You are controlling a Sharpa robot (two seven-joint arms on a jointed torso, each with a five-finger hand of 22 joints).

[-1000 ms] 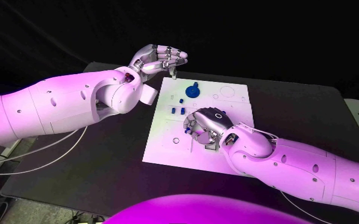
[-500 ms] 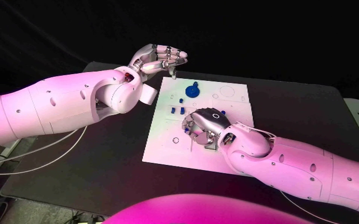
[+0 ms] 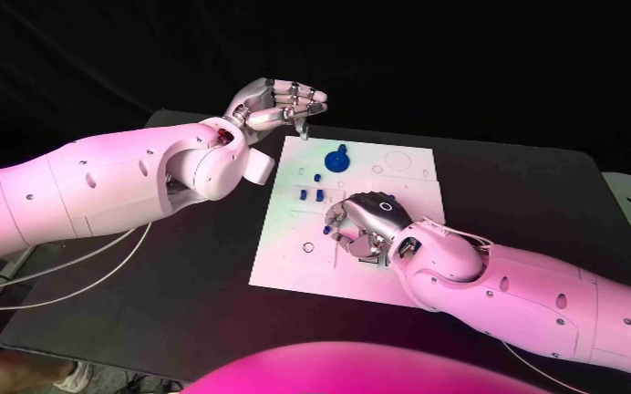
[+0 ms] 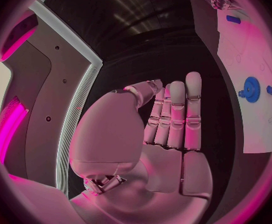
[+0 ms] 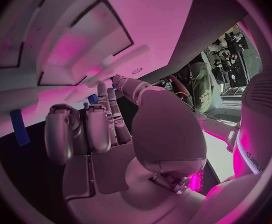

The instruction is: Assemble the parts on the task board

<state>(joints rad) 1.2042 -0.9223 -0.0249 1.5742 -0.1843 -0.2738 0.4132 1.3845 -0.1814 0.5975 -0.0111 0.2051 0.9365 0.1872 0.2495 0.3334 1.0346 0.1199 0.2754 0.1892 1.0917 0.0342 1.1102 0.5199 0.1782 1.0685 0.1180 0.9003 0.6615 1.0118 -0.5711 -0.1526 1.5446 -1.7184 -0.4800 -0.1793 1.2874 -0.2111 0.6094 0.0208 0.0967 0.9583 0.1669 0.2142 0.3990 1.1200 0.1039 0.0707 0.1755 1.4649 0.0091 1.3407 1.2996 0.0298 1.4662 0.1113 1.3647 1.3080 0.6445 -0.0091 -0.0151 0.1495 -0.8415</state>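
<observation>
We see a black table (image 3: 158, 294) with a flat white rectangular task board (image 3: 296, 262) lying at its middle. Our left silver hand (image 3: 279, 107) hovers above the table just beyond the board's far left corner, its fingers held out nearly straight; a thin dark piece seems to hang below the fingertips, but we cannot tell whether the hand pinches it. Our right silver hand (image 3: 366, 222) hovers palm down over the middle of the board, fingers bent; whether it grips anything we cannot tell. A round blue toothed gear (image 3: 339, 160) sits near the board's far edge. Several small blue pegs (image 3: 309, 194) lie between the gear and the right hand, and another blue piece (image 3: 326, 228) lies just beside its fingers.
</observation>
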